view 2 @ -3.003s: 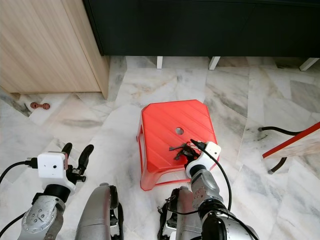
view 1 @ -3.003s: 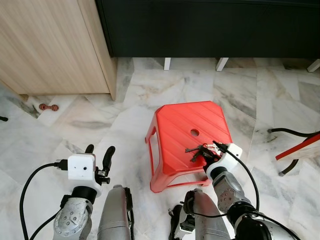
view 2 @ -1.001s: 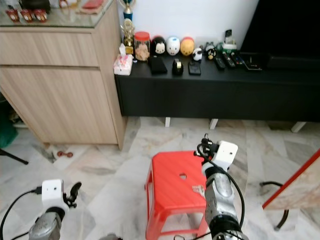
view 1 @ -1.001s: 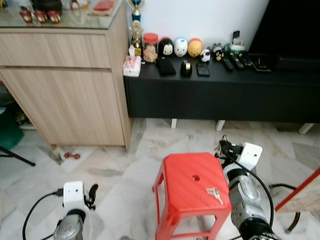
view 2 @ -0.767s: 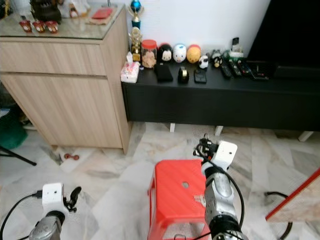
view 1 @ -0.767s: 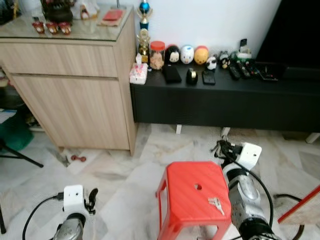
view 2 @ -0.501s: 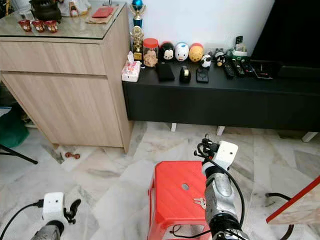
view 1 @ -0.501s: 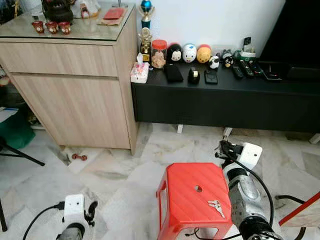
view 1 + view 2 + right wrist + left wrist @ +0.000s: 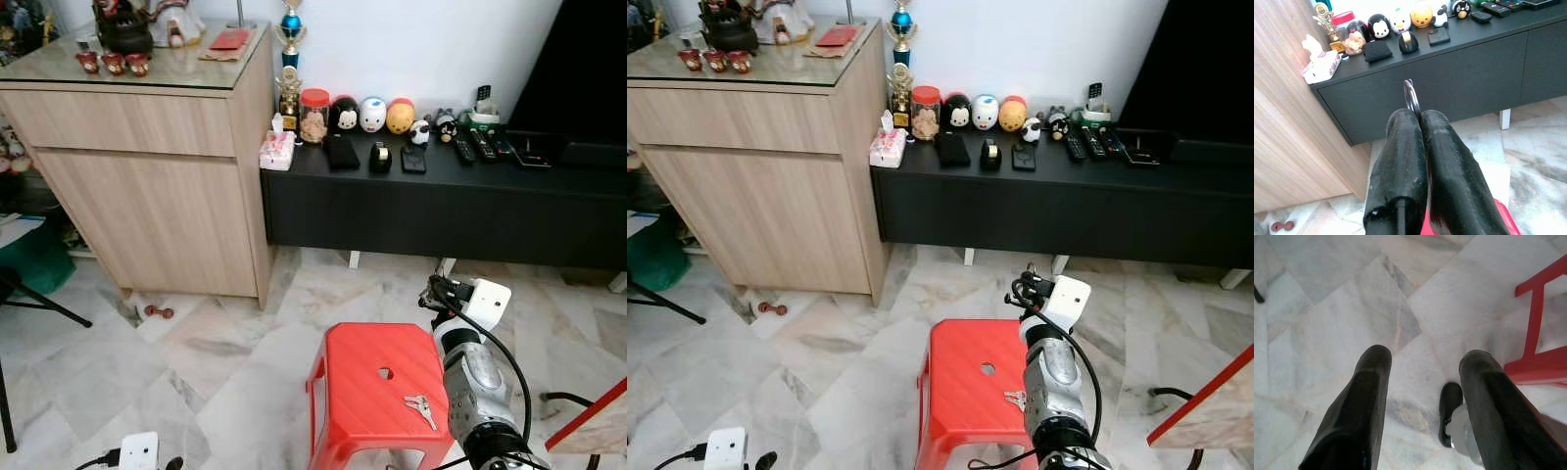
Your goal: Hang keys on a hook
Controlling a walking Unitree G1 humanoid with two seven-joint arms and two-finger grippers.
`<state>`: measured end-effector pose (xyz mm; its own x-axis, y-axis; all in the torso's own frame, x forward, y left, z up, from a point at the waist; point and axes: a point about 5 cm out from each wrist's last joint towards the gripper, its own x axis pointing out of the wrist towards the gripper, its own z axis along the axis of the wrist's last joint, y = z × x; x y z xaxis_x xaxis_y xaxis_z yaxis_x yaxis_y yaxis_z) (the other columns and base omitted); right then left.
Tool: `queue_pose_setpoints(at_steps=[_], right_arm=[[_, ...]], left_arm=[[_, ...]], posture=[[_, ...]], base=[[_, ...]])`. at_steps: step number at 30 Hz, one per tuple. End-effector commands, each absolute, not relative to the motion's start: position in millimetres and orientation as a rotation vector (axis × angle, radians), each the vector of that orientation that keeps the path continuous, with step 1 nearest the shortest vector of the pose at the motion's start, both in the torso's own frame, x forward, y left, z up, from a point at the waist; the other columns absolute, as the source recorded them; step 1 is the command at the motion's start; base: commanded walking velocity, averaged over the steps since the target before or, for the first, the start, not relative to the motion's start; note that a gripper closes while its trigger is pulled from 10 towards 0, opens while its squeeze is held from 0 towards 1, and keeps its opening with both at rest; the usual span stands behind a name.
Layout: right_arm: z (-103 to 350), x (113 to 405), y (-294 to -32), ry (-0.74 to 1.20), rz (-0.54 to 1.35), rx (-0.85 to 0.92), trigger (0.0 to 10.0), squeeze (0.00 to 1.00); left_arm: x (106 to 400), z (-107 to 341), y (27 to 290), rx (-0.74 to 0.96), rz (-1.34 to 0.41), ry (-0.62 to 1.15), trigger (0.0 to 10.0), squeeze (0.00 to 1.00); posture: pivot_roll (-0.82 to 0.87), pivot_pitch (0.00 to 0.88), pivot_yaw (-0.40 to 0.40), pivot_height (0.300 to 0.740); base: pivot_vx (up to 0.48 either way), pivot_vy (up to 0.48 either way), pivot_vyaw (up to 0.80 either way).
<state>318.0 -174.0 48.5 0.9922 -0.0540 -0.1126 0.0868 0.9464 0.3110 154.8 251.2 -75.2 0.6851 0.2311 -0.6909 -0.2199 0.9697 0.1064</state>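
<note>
1. Since three seconds ago the head camera has tilted up from a top-down look at the stool to the wall furniture. Against the stool, the right gripper has come off the seat and now stands raised past its far right corner.
2. Left gripper (image 9: 1425, 357): hangs low at the robot's left over the marble floor (image 9: 1327, 298), fingers spread wide, nothing between them. It looks idle and is well apart from the stool.
3. Red stool (image 9: 367, 387): stands in front of the robot, and a bunch of keys (image 9: 421, 407) lies flat on its seat near the right edge, long axis slanting toward the near right corner.
4. Right gripper (image 9: 1418, 117): fingers pressed together, pinching a metal key ring (image 9: 1410, 95) that stands up edge-on from the tips. The forearm is upright just right of the stool and the fingers point forward and up at the black console (image 9: 441, 201).
5. Likely step: carrying to the hook. I cannot tell where the hook is. The wooden cabinet (image 9: 147, 196) stands ahead to the left and the console straight ahead. The right arm is the one loaded, so the reach is its job.
</note>
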Motion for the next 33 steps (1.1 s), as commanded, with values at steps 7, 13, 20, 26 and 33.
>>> queue_pose_setpoints(at_steps=[7,13,20,26,33], right_arm=[[45,315,-175,0.118,-0.087,0.328,10.0,0.0],[43,313,-174,0.123,-0.09,0.331,10.0,0.0],[42,313,-174,0.124,-0.091,0.337,10.0,0.0],[42,313,-173,0.126,-0.088,0.335,10.0,0.0],[44,315,-171,0.12,-0.081,0.337,10.0,0.0]], left_arm=[[148,-79,249,0.006,0.264,0.809,10.0,0.0],[147,-80,248,-0.002,0.257,0.816,10.0,0.0],[143,-82,249,0.0,0.256,0.836,10.0,0.0],[137,-84,250,-0.003,0.261,0.859,10.0,0.0],[130,-86,254,-0.003,0.26,0.888,10.0,0.0]], posture=[[0.2,0.0,-0.062,0.74],[0.2,0.0,-0.061,0.74],[0.2,0.0,-0.062,0.74],[0.2,0.0,-0.063,0.74],[0.19,0.0,-0.062,0.74]], base=[[0.0,0.0,0.0],[-0.081,0.0,0.0],[-0.302,0.0,0.0],[-0.311,0.0,0.0],[-0.308,0.0,0.0]])
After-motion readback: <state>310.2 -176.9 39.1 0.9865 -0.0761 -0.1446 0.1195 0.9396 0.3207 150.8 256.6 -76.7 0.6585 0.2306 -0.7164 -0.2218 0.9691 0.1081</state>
